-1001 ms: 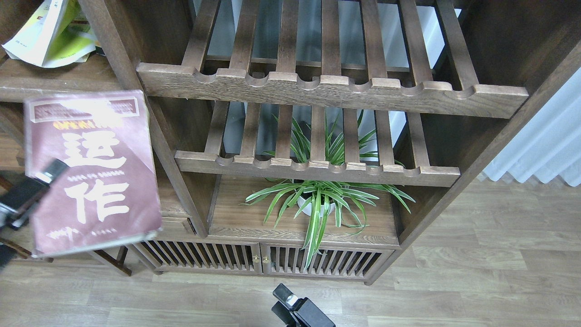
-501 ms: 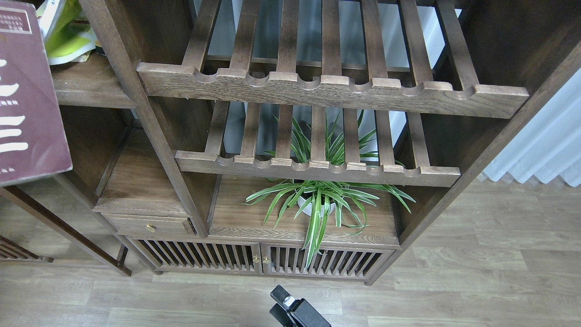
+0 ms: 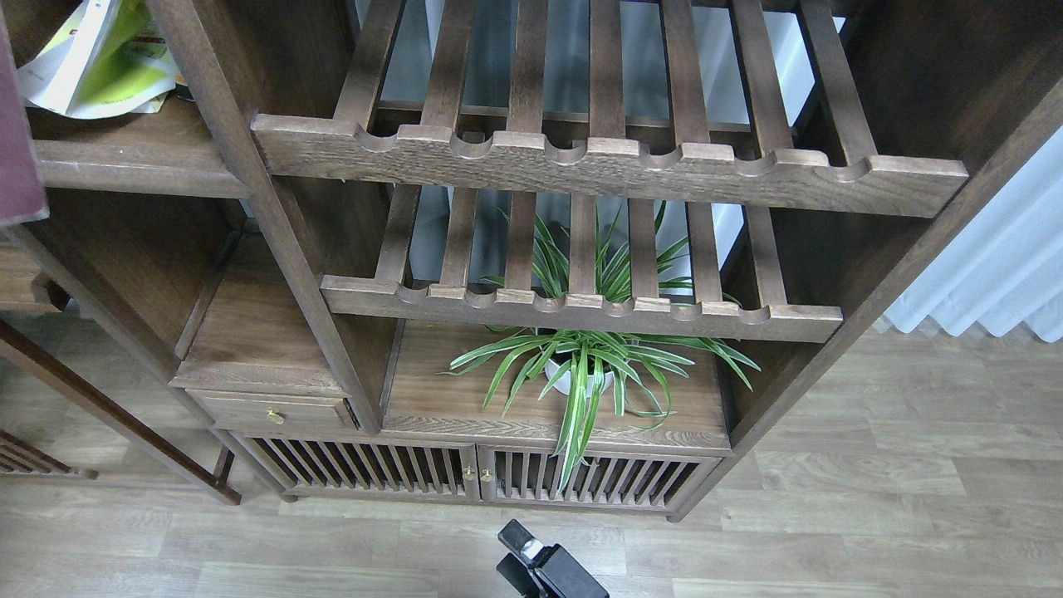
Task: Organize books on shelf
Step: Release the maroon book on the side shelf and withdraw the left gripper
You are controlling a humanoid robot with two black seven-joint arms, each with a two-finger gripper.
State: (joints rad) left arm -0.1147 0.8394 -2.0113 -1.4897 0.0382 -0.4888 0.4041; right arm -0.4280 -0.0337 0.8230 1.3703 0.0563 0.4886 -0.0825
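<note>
Only a strip of the maroon book (image 3: pixel 18 133) shows, at the left edge of the head view, in front of the end of the shelf (image 3: pixel 141 158). What holds it is out of frame. The yellow-green book (image 3: pixel 91 58) with white edges lies slumped on the shelf at the top left. The book with "300" is out of view. My left gripper is out of view. My right gripper (image 3: pixel 516 555) is low at the bottom centre over the floor, its two fingers apart and empty.
Two slatted racks with notched rails (image 3: pixel 606 166) fill the middle of the cabinet. A spider plant in a white pot (image 3: pixel 581 365) sits below them. A small drawer (image 3: pixel 270 411) and slatted doors (image 3: pixel 473 477) are lower down. A white curtain (image 3: pixel 988 266) hangs at the right.
The maroon book has moved up and to the left, from full view to a strip at the frame's edge. The left gripper has left the view. The right gripper has barely moved.
</note>
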